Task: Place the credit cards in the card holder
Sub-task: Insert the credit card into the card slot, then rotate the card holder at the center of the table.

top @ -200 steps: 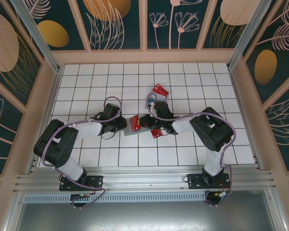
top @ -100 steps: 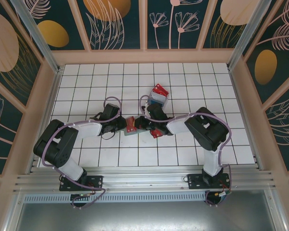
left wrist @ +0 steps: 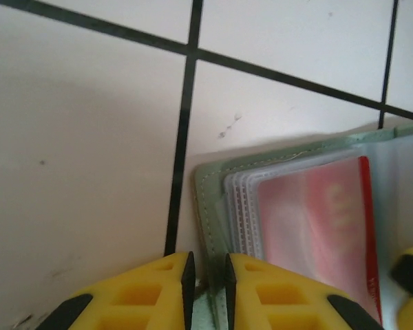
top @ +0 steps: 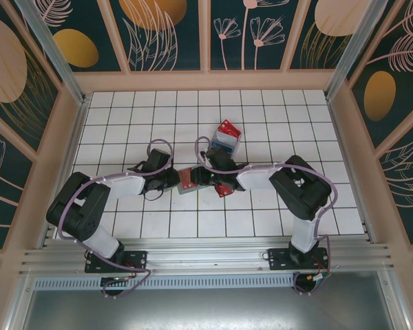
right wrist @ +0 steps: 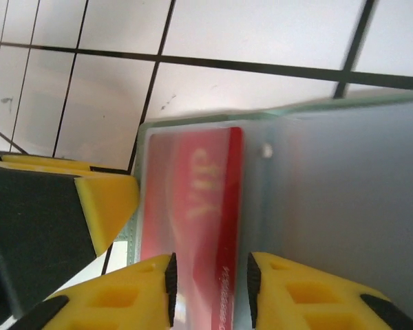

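The grey-green card holder (top: 190, 172) lies open on the tiles between the two arms. My left gripper (left wrist: 206, 282) is slightly open at its stitched left edge (left wrist: 208, 192). A red credit card (right wrist: 199, 199) marked VIP sits in a clear sleeve of the card holder (right wrist: 330, 206). My right gripper (right wrist: 210, 282) hovers over that card's near end, jaws apart and not pinching it. In the top view the left gripper (top: 173, 180) and right gripper (top: 198, 176) meet at the holder. Another red credit card (top: 224, 190) lies on the table just right of it.
A small clear tray (top: 228, 137) with red and blue cards stands behind the right arm. Wooden frame walls enclose the white tiled table (top: 124, 117) on three sides. One yellow finger of the left gripper (right wrist: 107, 199) shows beside the holder in the right wrist view.
My right gripper pushed left over the card holder with the red card, then opened its jaws and let the card go. The left gripper stayed put.
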Tool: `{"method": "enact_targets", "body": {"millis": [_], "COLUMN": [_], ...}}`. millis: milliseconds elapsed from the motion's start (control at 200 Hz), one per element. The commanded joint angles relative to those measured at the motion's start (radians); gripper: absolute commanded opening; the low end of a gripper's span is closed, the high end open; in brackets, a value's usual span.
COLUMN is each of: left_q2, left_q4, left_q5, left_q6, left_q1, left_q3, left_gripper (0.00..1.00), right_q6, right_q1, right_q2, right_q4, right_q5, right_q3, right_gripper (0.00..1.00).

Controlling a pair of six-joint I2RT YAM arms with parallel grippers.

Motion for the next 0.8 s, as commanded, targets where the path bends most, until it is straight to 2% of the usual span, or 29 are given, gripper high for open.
{"method": "enact_targets", "body": {"millis": [0, 60, 115, 230, 310, 410, 571, 656, 796], "left_q2": [-0.043, -0.071, -0.103, -0.147, -0.118, -0.017, 0.142, 0.161, 0.123], "left_q4": [-0.134, -0.171, -0.208, -0.274, -0.296, -0.295, -0.294, -0.279, -0.227], "left_q5": [-0.034, -0.049, -0.068, -0.125, -0.152, -0.156, -0.126, -0.106, -0.068], "left_q6": [0.01, 0.012, 0.017, 0.044, 0.082, 0.139, 0.192, 0.188, 0.156], "left_q1": [-0.003, -0.003, -0.003, -0.002, 0.01, 0.031, 0.035, 0.036, 0.035], "left_q3": [0.0, 0.023, 0.05, 0.129, 0.199, 0.28, 0.375, 0.345, 0.216], "left_gripper": [0.25, 0.28, 0.39, 0.41, 0.41, 0.35, 0.21, 0.18, 0.17], "right_q6": [-0.065, -0.082, -0.091, -0.093, -0.076, -0.061, -0.055, -0.059, -0.088], "right_q1": [-0.022, -0.027, -0.032, -0.032, -0.029, -0.015, -0.009, -0.008, -0.01], "right_q2": [-0.091, -0.12, -0.147, -0.177, -0.183, -0.183, -0.154, -0.127, -0.018], "right_q4": [-0.116, -0.143, -0.158, -0.172, -0.159, -0.148, -0.163, -0.147, -0.159], "right_q5": [0.052, 0.064, 0.064, 0.023, -0.024, -0.035, 0.027, 0.04, 0.06], "right_q3": [-0.013, -0.009, -0.011, -0.034, -0.076, -0.133, -0.163, -0.149, -0.037], "right_gripper": [0.4, 0.42, 0.42, 0.39, 0.31, 0.21, 0.19, 0.19, 0.19]}}
